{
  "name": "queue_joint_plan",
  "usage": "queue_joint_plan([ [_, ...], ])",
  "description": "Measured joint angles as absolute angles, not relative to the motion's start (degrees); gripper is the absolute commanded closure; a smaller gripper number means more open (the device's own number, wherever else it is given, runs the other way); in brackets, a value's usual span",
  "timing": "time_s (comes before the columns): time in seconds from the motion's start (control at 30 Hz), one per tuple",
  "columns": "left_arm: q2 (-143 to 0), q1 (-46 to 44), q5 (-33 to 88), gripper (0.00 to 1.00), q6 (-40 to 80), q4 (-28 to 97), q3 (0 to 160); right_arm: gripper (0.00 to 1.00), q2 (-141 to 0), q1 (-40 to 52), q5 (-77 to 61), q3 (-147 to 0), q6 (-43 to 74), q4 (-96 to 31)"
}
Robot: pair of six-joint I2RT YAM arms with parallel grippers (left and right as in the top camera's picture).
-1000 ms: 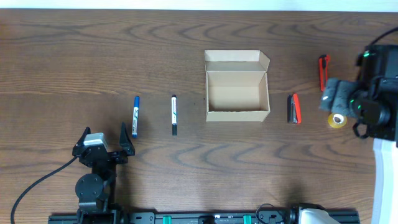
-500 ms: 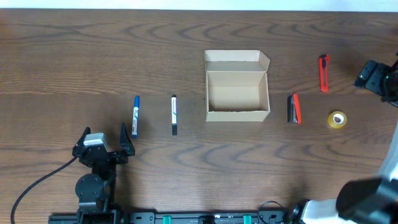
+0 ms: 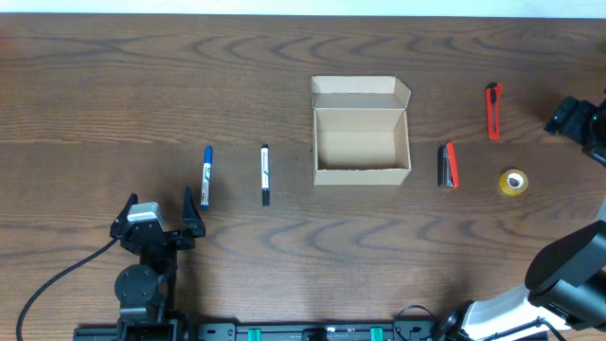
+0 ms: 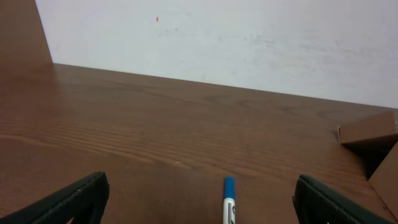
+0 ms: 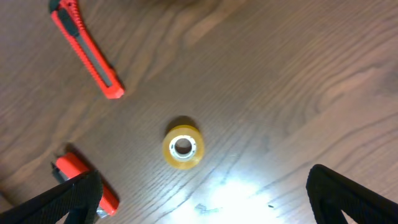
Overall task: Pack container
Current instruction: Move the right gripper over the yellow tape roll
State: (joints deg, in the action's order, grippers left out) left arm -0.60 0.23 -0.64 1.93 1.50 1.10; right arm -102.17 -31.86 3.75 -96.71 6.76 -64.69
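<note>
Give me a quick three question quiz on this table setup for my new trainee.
1. True or false: the container already holds an item.
2. Which thing sits mid-frame in the right wrist view? A) tape roll B) scissors C) cup
3. Which lies nearer the container, the blue marker or the black marker?
Key: 1 false, it is empty; 2 A; 3 black marker.

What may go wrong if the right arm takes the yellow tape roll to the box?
The tape roll lies flat, so the open right fingers may slip on its round side and push it away. The red and black item lies between the roll and the container; a low carry may knock it.
</note>
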Motion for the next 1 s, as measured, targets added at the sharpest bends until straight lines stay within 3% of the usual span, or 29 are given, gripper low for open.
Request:
queue_joint_plan([
  [0.3,-0.6,0.2,-0.6,0.05,1.9,1.5,1.1,0.01,-102.2,-31.9,7.6,-94.6,10.3,-64.7],
  [0.7,-0.6,0.2,-0.6,0.05,1.9,1.5,1.1,0.01,-102.3,-32.7,3.3,-75.4,10.2,-55.1],
  [1.0,-0.6,0.2,-0.6,0.05,1.9,1.5,1.1,0.01,-102.3,-34.9,2.7,-74.4,10.2,-50.2],
])
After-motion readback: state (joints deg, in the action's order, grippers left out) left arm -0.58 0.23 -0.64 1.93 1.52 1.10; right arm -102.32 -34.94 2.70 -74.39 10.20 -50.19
